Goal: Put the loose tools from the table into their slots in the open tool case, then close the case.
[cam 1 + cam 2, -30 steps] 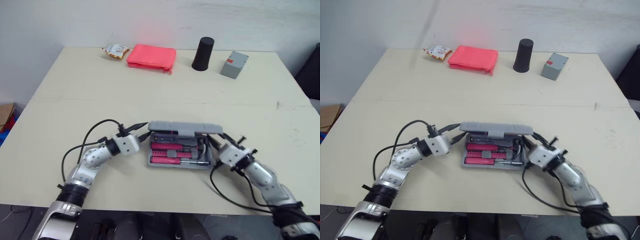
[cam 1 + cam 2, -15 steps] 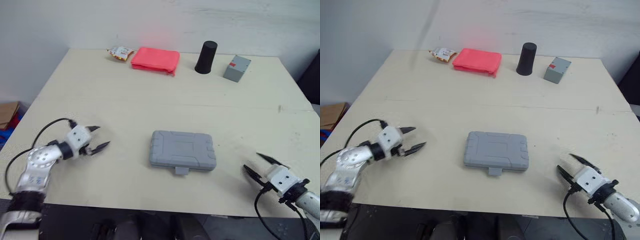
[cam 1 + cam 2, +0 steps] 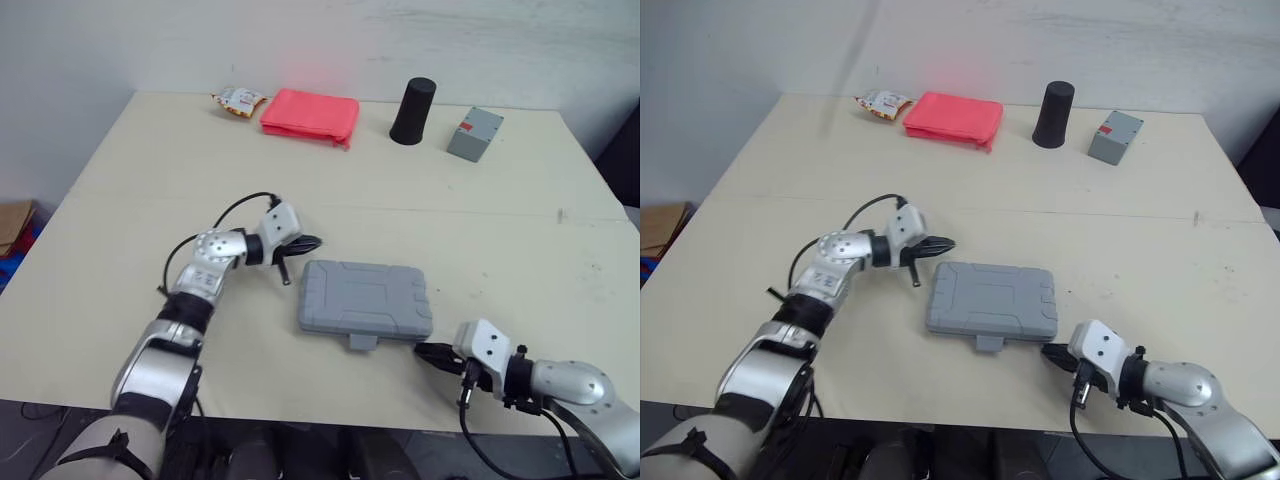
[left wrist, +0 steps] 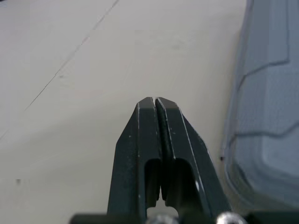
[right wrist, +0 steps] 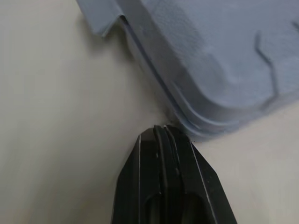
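tool case [image 3: 366,298] — grey moulded plastic, rounded corners — lies closed.

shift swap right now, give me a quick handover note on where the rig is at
Left gripper: fingers shut, empty, beside the far left corner of the tool case, slightly apart from it.
Right gripper: fingers shut, empty, tips at the case's near right corner.
The case lies flat on the table with its lid down.
Done: lid closed.
Left: probably turning the case with both grippers; whether the front latch has snapped shut cannot be told.
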Controlling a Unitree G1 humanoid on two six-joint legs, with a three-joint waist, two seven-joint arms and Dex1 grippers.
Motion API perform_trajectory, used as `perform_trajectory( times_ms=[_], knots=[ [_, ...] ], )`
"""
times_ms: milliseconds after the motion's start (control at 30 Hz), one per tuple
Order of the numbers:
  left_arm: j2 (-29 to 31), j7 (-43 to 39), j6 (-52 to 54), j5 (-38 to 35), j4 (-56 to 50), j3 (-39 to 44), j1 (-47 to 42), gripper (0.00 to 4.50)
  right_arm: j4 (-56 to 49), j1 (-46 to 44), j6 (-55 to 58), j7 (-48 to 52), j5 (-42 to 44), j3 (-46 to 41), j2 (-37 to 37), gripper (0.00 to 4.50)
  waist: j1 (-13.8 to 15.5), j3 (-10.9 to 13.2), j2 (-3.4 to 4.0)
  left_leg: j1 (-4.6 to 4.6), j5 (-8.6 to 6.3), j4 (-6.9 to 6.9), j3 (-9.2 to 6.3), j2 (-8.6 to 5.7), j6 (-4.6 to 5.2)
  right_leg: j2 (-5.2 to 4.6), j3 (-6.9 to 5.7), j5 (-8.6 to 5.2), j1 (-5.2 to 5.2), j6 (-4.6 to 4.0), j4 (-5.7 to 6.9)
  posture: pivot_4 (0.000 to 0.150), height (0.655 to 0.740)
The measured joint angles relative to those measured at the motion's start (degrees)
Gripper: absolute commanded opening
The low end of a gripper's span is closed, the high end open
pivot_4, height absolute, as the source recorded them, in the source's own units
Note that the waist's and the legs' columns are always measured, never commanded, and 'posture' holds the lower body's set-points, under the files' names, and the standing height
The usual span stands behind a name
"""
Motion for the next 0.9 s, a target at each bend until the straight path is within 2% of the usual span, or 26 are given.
perform_trajectory(
  times_ms=[133,300,400,533,733,900],
  knots=[
    [-0.69,-4.29,-4.43,1.79,7.23,-0.37,-2.2,0.02,1.69,-3.65,0.13,1.5,-2.04,1.38,1.91,0.0,-0.82,0.01,-0.03,0.02,0.02,-0.04,0.01,0.11,-0.07,0.08,-0.02,0.0,-0.01,-0.01,0.02,0.15,0.74],
    [0.99,-11.32,-5.57,1.39,5.17,0.08,0.37,0.02,10.22,-11.8,-3.6,1.49,-6.77,1.9,5.05,0.0,-0.91,0.05,-0.09,0.04,0.05,0.06,0.04,0.1,-0.07,0.05,-0.02,0.01,-0.03,-0.03,0.18,0.15,0.74],
    [3.93,-14.73,-4.2,0.43,-0.91,0.51,5.96,0.02,15.48,-15.62,-5.73,0.8,-8.66,1.29,7.09,0.0,-0.87,0.06,-0.07,0.02,0.04,0.01,0.04,0.13,-0.08,0.04,-0.03,-0.01,-0.06,-0.05,0.17,0.15,0.74],
    [6.62,-14.89,-0.06,-1.53,-11.54,2.27,12.63,0.02,22.14,-19.72,-10.72,-1.27,-12.4,1.3,10.11,0.0,-0.68,0.07,-0.09,0.02,0.04,0.09,0.03,0.18,-0.08,0.04,-0.05,-0.02,-0.04,-0.07,0.19,0.15,0.74],
    [6.41,-10.77,12.28,-5.97,-30.54,4.59,24.16,0.02,30.08,-23.44,-16.73,-3.5,-14.7,0.76,13.76,0.0,-0.68,0.07,-0.08,0.02,0.02,0.19,0.0,0.21,-0.04,0.04,-0.08,-0.01,0.03,-0.05,0.24,0.15,0.74],
    [6.68,-9.88,15.55,-9.13,-37.66,5.58,27.71,0.02,32.08,-22.3,-19.63,-4.38,-15.05,-1.61,13.47,0.0,-0.36,0.09,-0.05,0.02,0.02,0.19,-0.02,0.16,-0.04,0.01,-0.1,-0.02,0.05,-0.05,0.21,0.15,0.74]
  ],
)
